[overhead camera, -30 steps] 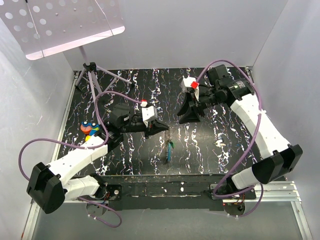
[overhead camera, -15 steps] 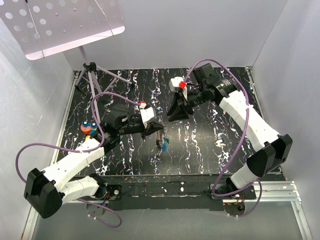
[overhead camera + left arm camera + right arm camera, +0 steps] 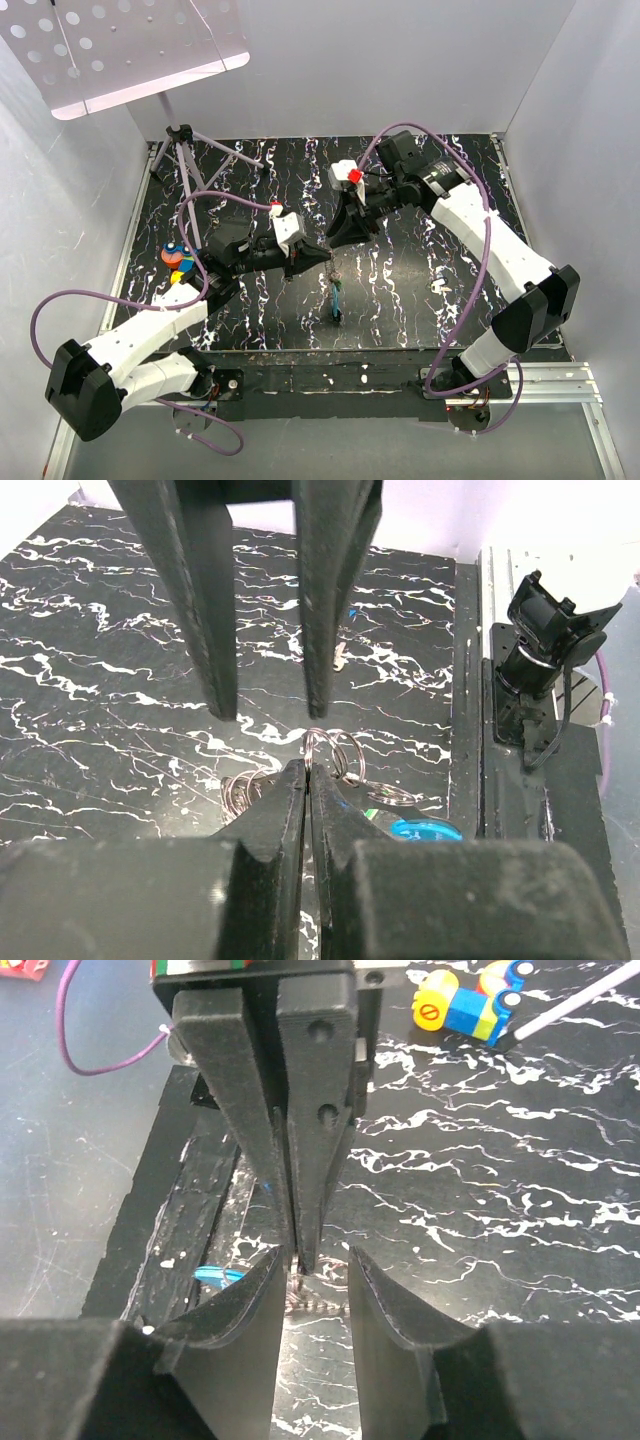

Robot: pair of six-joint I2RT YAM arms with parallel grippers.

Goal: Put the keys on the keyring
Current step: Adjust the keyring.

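Observation:
My left gripper [image 3: 308, 765] is shut on the thin silvery keyring [image 3: 333, 752], which sticks up past its tips. Keys hang from the ring; one has a blue head [image 3: 425, 831]. In the top view the left gripper [image 3: 320, 254] holds the ring above the table, and the keys [image 3: 338, 297] dangle below it, blue-teal. My right gripper [image 3: 338, 238] faces it tip to tip. In the right wrist view the right gripper [image 3: 312, 1260] is open, its fingers [image 3: 250, 1330] either side of the left gripper's shut tips. The blue key [image 3: 215, 1276] shows at its left.
A tripod stand [image 3: 180, 150] carrying a white perforated plate [image 3: 120, 50] stands at the back left. A small coloured toy [image 3: 178, 257] lies at the table's left edge, beside the left arm. White walls enclose the black marbled table [image 3: 430, 250].
My right gripper has moved left toward the left gripper and narrowed its jaws. The left gripper has stayed in place with the ring, and the hanging keys have swung.

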